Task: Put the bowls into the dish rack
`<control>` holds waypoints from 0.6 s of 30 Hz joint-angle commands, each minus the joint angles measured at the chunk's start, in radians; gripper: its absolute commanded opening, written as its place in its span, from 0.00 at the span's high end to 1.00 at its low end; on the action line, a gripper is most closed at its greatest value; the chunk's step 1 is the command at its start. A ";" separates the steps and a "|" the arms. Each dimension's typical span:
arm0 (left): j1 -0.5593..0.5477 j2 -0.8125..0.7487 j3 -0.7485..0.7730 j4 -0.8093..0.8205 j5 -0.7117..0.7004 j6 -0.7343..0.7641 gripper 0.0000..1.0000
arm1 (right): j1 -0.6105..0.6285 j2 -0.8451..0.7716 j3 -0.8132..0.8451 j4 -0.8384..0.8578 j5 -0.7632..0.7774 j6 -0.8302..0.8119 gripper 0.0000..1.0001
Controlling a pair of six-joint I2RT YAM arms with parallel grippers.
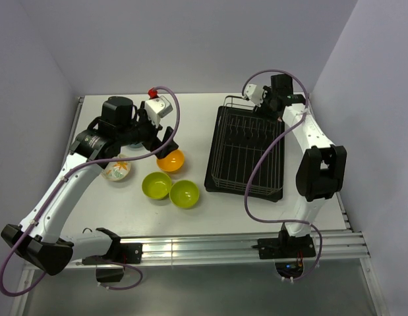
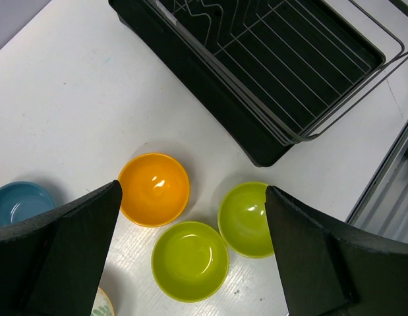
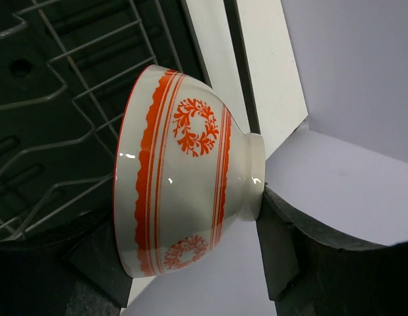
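Note:
The black wire dish rack [image 1: 246, 148] stands on the right of the table and holds no bowls. My right gripper [image 1: 266, 107] hangs over its far end, shut on a white bowl with orange-red bands [image 3: 184, 178], held on its side, rim and foot between the fingers; rack wires [image 3: 65, 85] lie behind it. My left gripper [image 2: 190, 253] is open and empty above the loose bowls: orange [image 2: 154, 189], two lime green [image 2: 190, 261] [image 2: 246, 218], blue [image 2: 19, 203], and a cream bowl with coloured marks [image 1: 116, 171].
The loose bowls sit in a cluster left of the rack [image 2: 269, 72]. An aluminium rail [image 1: 217, 247] runs along the near table edge. Walls close in the back and both sides. Purple cables loop off both arms.

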 commanded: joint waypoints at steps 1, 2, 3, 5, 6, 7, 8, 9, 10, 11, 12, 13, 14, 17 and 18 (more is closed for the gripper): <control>0.008 -0.029 -0.006 0.036 0.021 0.005 0.04 | 0.009 0.012 -0.002 0.112 0.044 -0.087 1.00; 0.008 -0.029 -0.007 0.036 0.021 0.006 0.04 | 0.011 0.018 -0.005 0.113 0.051 -0.095 1.00; 0.008 -0.030 -0.007 0.034 0.021 0.008 0.04 | 0.012 0.023 -0.007 0.118 0.057 -0.099 1.00; 0.008 -0.030 -0.007 0.034 0.019 0.008 0.04 | 0.015 0.035 -0.011 0.125 0.063 -0.107 1.00; 0.008 -0.029 -0.007 0.033 0.019 0.009 0.04 | 0.017 0.038 -0.011 0.127 0.063 -0.107 1.00; 0.006 -0.029 -0.007 0.031 0.016 0.009 0.04 | 0.018 0.044 -0.011 0.127 0.066 -0.108 1.00; 0.008 -0.029 -0.007 0.033 0.018 0.009 0.04 | 0.020 0.049 -0.013 0.125 0.072 -0.111 1.00; 0.008 -0.027 -0.006 0.031 0.018 0.011 0.04 | 0.021 0.052 -0.014 0.125 0.078 -0.116 1.00; 0.006 -0.026 -0.006 0.029 0.018 0.009 0.04 | 0.023 0.056 -0.022 0.130 0.084 -0.125 1.00; 0.006 -0.026 -0.004 0.029 0.018 0.011 0.04 | 0.024 0.058 -0.028 0.133 0.092 -0.131 1.00; 0.008 -0.024 -0.004 0.029 0.016 0.012 0.04 | 0.024 0.060 -0.034 0.136 0.097 -0.137 0.99; 0.006 -0.021 -0.003 0.031 0.016 0.012 0.04 | 0.024 0.061 -0.045 0.139 0.100 -0.145 0.98; 0.008 -0.022 -0.001 0.031 0.018 0.012 0.04 | 0.024 0.061 -0.050 0.148 0.112 -0.150 0.97; 0.008 -0.021 -0.001 0.029 0.019 0.011 0.04 | 0.027 0.066 -0.059 0.159 0.129 -0.159 0.94; 0.008 -0.021 -0.003 0.031 0.019 0.012 0.04 | 0.027 0.069 -0.060 0.158 0.132 -0.162 0.94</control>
